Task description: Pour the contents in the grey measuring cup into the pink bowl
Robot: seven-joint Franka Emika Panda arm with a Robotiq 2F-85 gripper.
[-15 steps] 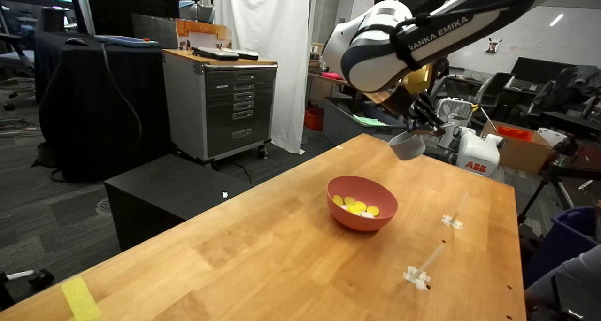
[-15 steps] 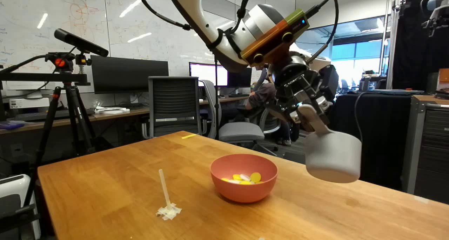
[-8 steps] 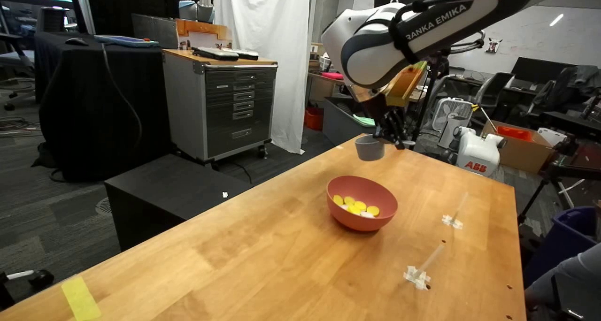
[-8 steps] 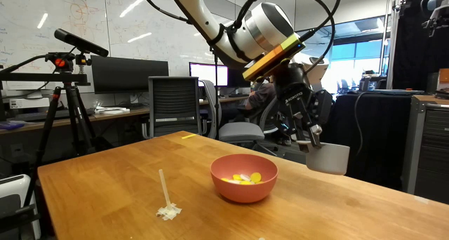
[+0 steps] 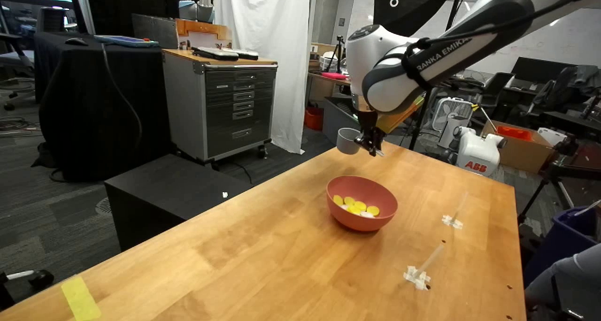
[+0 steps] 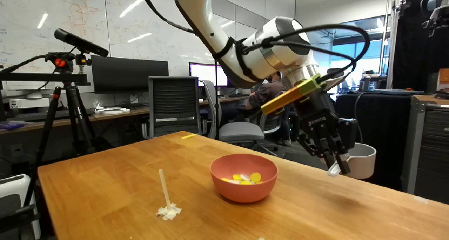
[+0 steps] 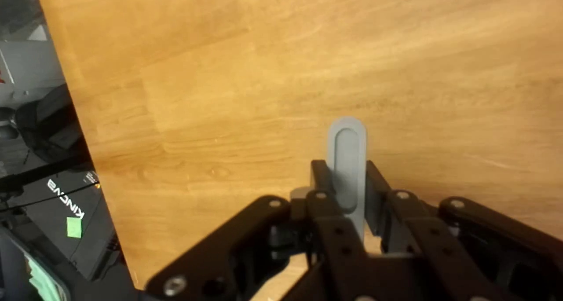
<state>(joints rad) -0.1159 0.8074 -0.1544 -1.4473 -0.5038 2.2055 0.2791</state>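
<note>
Because the pincer (image 7: 347, 178) clamps the grey measuring cup (image 6: 363, 165) by its handle (image 7: 347, 149) alone, uneven lowering could pivot it against the tabletop (image 6: 308, 208).

Round pinkish-red bowl (image 6: 244, 192) and two thin pale sticks (image 5: 430, 259) in white tape (image 5: 416, 278) are standing in the way; bare light-brown wooden tabletop (image 5: 401, 239) is leaving a lane between. Round grey measuring cup (image 5: 346, 145) is jutting out beside black two-finger gripper (image 7: 347, 173).
</note>
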